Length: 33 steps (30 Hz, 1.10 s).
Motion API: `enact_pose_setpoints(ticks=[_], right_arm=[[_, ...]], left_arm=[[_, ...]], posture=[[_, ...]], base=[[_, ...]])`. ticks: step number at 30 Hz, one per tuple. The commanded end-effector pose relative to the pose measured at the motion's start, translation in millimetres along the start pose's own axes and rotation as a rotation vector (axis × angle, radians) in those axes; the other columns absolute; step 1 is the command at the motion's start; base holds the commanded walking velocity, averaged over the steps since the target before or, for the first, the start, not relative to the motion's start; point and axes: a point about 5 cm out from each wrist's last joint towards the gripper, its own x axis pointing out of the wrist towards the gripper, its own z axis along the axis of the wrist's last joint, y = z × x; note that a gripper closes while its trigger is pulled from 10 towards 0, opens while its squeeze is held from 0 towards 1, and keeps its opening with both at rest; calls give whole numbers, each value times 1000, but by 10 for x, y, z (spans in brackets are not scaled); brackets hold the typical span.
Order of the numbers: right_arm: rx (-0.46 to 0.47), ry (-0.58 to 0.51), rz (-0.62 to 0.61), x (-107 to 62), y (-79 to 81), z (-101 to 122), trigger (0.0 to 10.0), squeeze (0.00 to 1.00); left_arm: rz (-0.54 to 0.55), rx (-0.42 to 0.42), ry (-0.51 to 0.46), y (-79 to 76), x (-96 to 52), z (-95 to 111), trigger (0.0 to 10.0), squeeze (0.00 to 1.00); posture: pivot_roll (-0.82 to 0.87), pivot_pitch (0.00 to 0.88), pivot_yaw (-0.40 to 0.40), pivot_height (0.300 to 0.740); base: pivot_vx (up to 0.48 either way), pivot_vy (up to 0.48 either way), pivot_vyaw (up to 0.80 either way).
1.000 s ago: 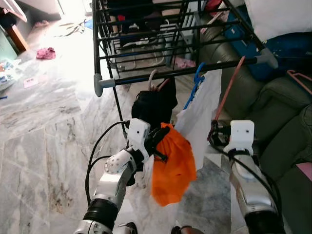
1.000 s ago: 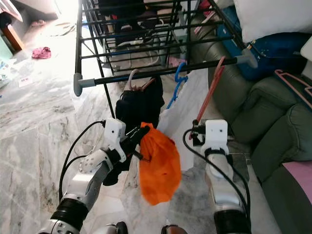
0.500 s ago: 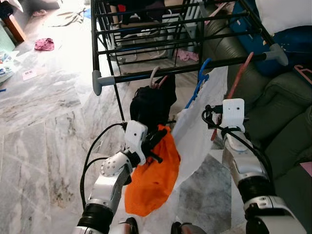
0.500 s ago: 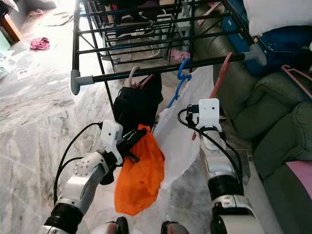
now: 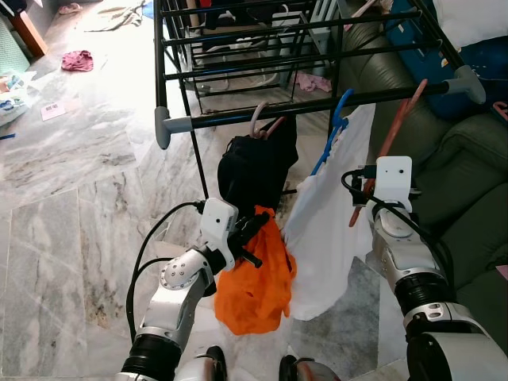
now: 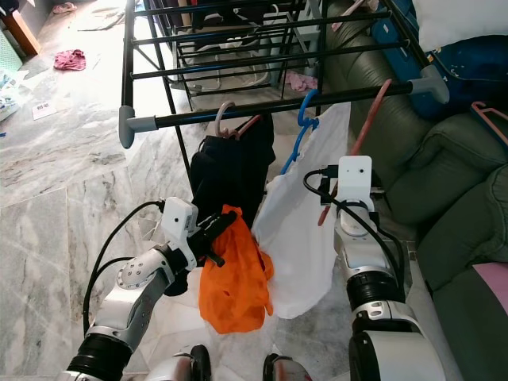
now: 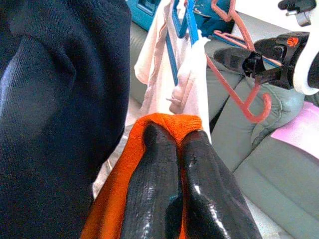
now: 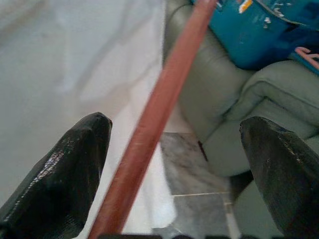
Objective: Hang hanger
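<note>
A salmon-red hanger (image 5: 398,119) hooks over the drying rack's front rail (image 5: 262,117) near its right end. My right gripper (image 8: 174,127) is open, with the hanger's sloping arm (image 8: 159,109) running between its spread fingers, apart from both. My left gripper (image 7: 177,144) is shut on an orange cloth (image 5: 258,274), held low in front of the rack. On the same rail hang a black garment (image 5: 254,167) on a pale hanger and a white garment (image 5: 325,230) on a blue hanger (image 5: 337,119).
A green sofa (image 5: 468,182) stands close on the right, with a blue bag (image 5: 476,55) and a pink hanger (image 5: 500,111) on it. More rack rails and clothes lie behind. The marble floor (image 5: 71,206) stretches to the left, with a pink cloth (image 5: 78,60) far off.
My right gripper has moved forward and a little down by the red hanger. The orange cloth has swung and sagged in my left gripper. The whole view has shifted a little.
</note>
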Motion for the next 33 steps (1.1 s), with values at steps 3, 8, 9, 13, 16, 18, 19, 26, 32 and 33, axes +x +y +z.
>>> enact_pose_setpoints(ticks=[3, 8, 9, 13, 16, 18, 19, 26, 32, 33], right_arm=[[-29, 30, -91, -4, -207, -110, 10000, 0], [-74, 20, -154, 0, -305, -87, 10000, 0], [-75, 17, -159, -1, -313, -86, 10000, 0], [-73, 14, -150, 1, -298, -85, 10000, 0], [-51, 2, -82, 12, -200, -50, 10000, 0], [-55, 0, -38, 23, -146, -30, 10000, 0], [-62, 9, -6, 33, -112, -29, 10000, 0], [-95, 24, 15, 97, -188, 8, 10000, 0], [-120, 57, -101, 121, -363, -10, 10000, 0], [-122, 59, -117, 116, -381, -22, 10000, 0]], left_arm=[[-12, 6, 2, -38, 26, 15, 10000, 0], [-18, 6, 4, -42, 42, 17, 10000, 0], [-18, 6, 4, -43, 43, 17, 10000, 0], [-19, 5, 6, -50, 46, 16, 10000, 0], [-15, 5, 9, -48, 48, 11, 10000, 0], [-13, 5, 10, -46, 49, 9, 10000, 0], [-11, 5, 11, -45, 49, 9, 10000, 0], [0, -3, 13, -35, 45, 8, 10000, 0], [2, 0, 17, -33, 37, 4, 10000, 0], [3, 0, 17, -32, 36, 4, 10000, 0]], posture=[[28, 243, 23, 740], [23, 240, 26, 740], [23, 240, 26, 740], [24, 239, 26, 740], [25, 238, 26, 740], [26, 238, 26, 740], [26, 238, 26, 740], [37, 240, 22, 740], [46, 236, 21, 740], [46, 236, 21, 740]], base=[[0, 0, 0], [0, 0, 0], [0, 0, 0], [0, 0, 0], [0, 0, 0], [0, 0, 0], [0, 0, 0], [0, 0, 0], [0, 0, 0], [0, 0, 0]])
